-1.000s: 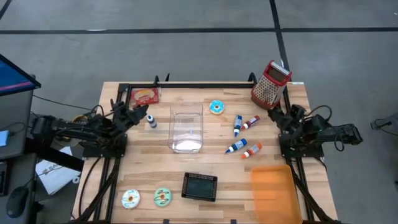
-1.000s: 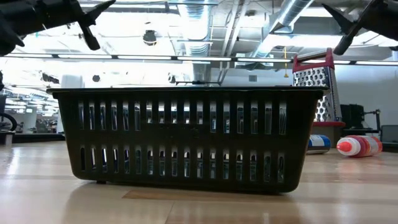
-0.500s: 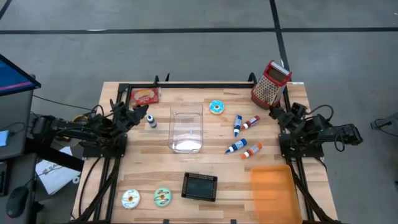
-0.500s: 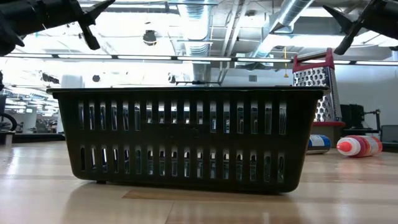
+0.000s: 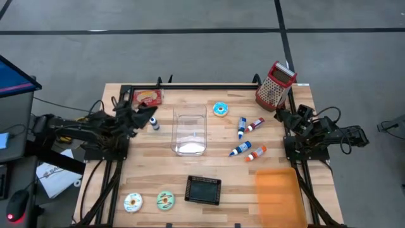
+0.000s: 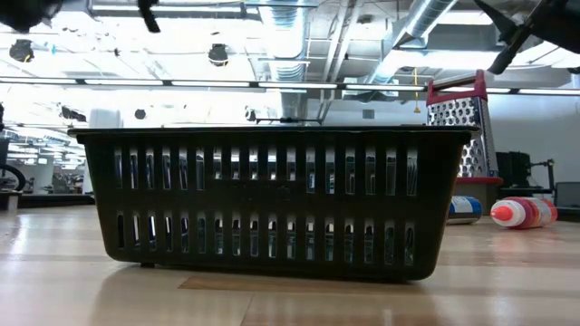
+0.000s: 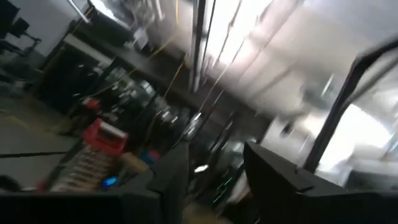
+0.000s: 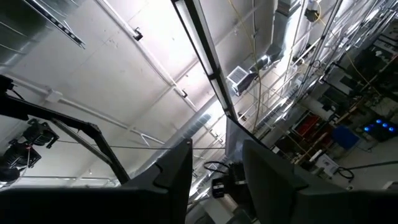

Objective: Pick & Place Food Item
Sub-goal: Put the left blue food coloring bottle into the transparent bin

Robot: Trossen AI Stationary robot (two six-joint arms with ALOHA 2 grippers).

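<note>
A blue-iced donut (image 5: 220, 109) lies on the wooden table (image 5: 228, 171), right of a clear box (image 5: 190, 130). Two more donuts (image 5: 133, 202) (image 5: 166, 201) lie by the near left edge, beside a black slotted basket (image 5: 204, 189) (image 6: 272, 199). A red food packet (image 5: 147, 97) lies at the far left. My left gripper (image 5: 149, 114) (image 7: 214, 152) hangs open above the table's left side, tilted upward, with nothing between its fingers. Near the right edge my right gripper (image 5: 280, 115) (image 8: 216, 149) is also open, tilted up and holding nothing.
A red-topped grater (image 5: 275, 84) stands at the far right corner. Several small squeeze bottles (image 5: 242, 126) (image 5: 256, 152) lie right of centre, and one small bottle (image 5: 154, 124) stands close under my left gripper. An orange board (image 5: 278, 193) lies at the near right.
My left gripper has risen, tipped its fingers down a little toward level and reached a little toward the table's middle; in the low view it has climbed almost out of the top of the picture. Nothing on the table has moved.
</note>
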